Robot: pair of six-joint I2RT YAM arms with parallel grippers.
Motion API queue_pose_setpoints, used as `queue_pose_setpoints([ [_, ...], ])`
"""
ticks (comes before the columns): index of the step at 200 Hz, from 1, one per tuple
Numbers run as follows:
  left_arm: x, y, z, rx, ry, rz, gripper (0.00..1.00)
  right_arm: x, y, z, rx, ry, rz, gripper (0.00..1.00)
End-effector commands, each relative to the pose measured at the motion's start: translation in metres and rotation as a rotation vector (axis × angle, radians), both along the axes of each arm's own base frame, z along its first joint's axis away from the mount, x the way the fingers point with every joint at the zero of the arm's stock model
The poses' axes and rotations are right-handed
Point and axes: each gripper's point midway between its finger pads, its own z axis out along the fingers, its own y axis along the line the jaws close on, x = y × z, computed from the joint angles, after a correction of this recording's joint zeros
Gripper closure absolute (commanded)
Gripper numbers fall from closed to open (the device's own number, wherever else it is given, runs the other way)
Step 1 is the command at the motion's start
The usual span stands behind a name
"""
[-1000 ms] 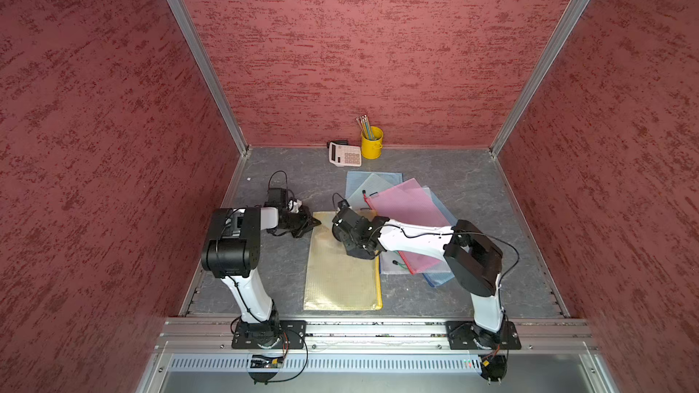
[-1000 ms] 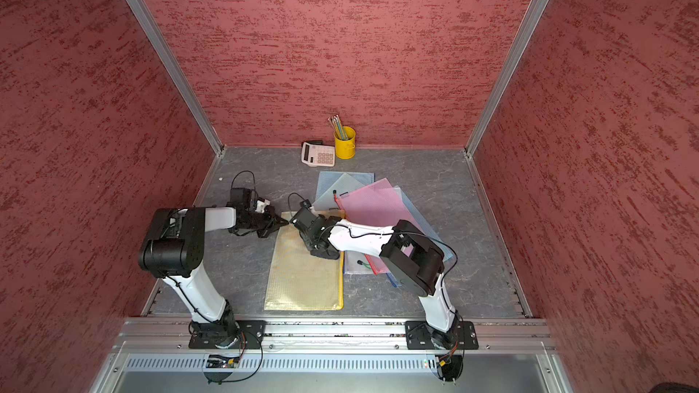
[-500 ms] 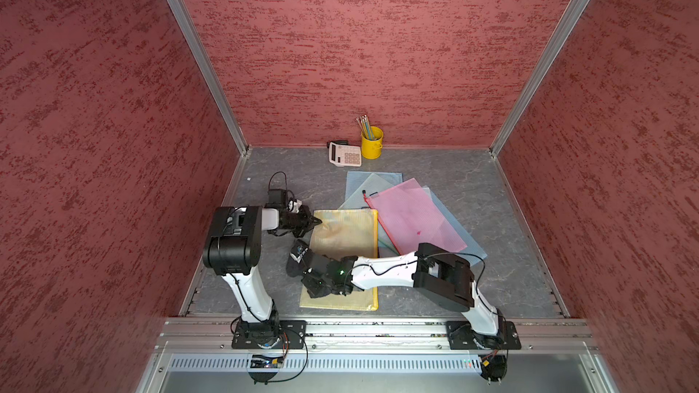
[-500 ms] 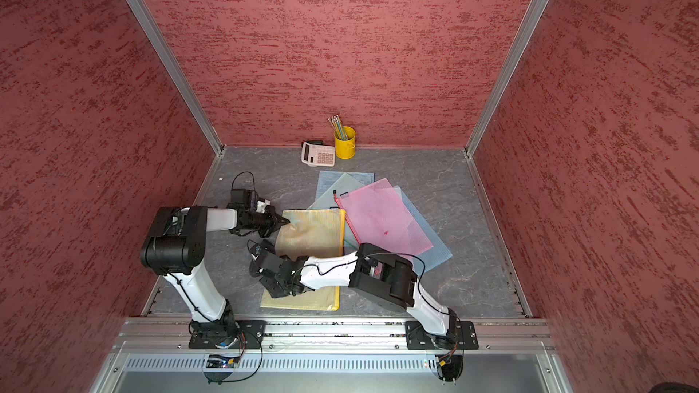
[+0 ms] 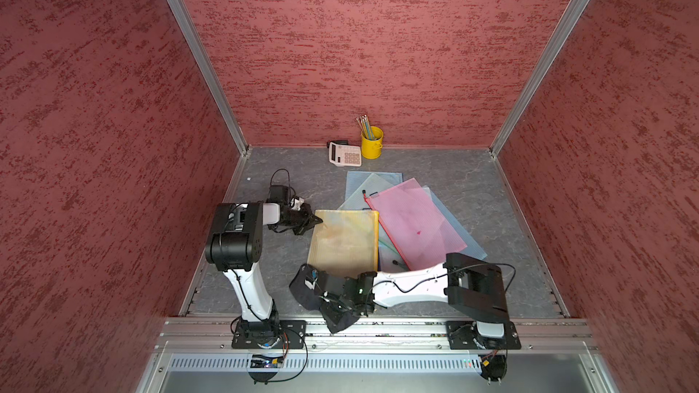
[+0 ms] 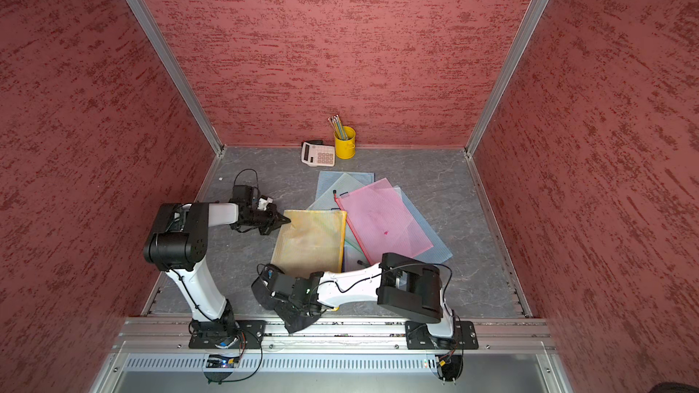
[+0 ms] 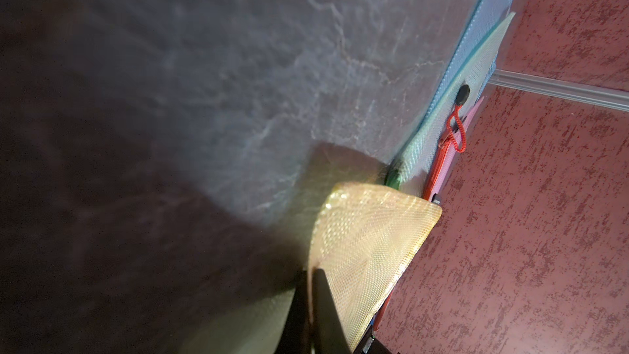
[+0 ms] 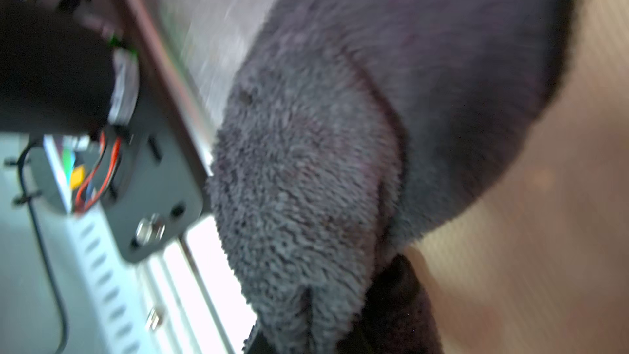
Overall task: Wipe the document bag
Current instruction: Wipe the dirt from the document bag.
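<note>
The yellow mesh document bag (image 5: 344, 240) (image 6: 310, 240) lies flat in the middle of the floor. My left gripper (image 5: 316, 220) (image 6: 284, 220) is shut on its far left corner; in the left wrist view the gripper (image 7: 309, 274) pinches the bag's edge (image 7: 367, 233), which curls up. My right gripper (image 5: 333, 306) (image 6: 291, 304) is shut on a dark grey cloth (image 5: 306, 289) (image 6: 264, 293) at the bag's near end, by the front rail. In the right wrist view the cloth (image 8: 323, 165) covers the fingers, with the bag (image 8: 544, 233) beside it.
A pink bag (image 5: 412, 228) lies on blue and greenish bags (image 5: 372, 179) to the right of the yellow one. A calculator (image 5: 344, 153) and a yellow pencil cup (image 5: 372, 142) stand by the back wall. The metal front rail (image 5: 397, 325) runs at the near side of the cloth.
My right gripper has dragged the cloth from the yellow bag's far end down to its near end, close to the front rail. The left gripper has kept hold of the corner.
</note>
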Motion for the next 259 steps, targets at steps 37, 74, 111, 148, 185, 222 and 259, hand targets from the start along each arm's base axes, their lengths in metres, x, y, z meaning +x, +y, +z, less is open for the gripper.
queue_pose_setpoints([
  [37, -0.002, 0.0, -0.011, 0.064, -0.006, -0.025, 1.0, 0.159, -0.05, 0.083, 0.057, -0.201, -0.44, 1.0],
  [74, -0.003, -0.001, -0.013, 0.069, -0.001, -0.027, 1.0, 0.224, -0.017, 0.05, -0.007, -0.29, -0.5, 1.0],
  [111, -0.003, -0.001, -0.015, 0.071, 0.006, -0.02, 1.0, 0.22, -0.011, -0.024, -0.092, -0.21, -0.527, 1.0],
  [148, -0.002, 0.003, -0.012, 0.079, 0.0, -0.001, 1.0, 0.152, -0.046, -0.046, -0.153, -0.124, -0.508, 1.0],
  [185, -0.001, 0.007, -0.007, 0.093, -0.008, -0.004, 1.0, 0.042, -0.072, -0.05, -0.258, 0.034, -0.386, 1.0],
  [222, -0.004, 0.005, -0.007, 0.094, -0.007, -0.012, 1.0, 0.081, -0.03, 0.015, -0.175, -0.181, -0.333, 1.0],
  [259, -0.007, 0.002, -0.01, 0.09, 0.001, -0.017, 1.0, 0.164, 0.029, 0.029, -0.087, -0.249, -0.345, 1.0],
])
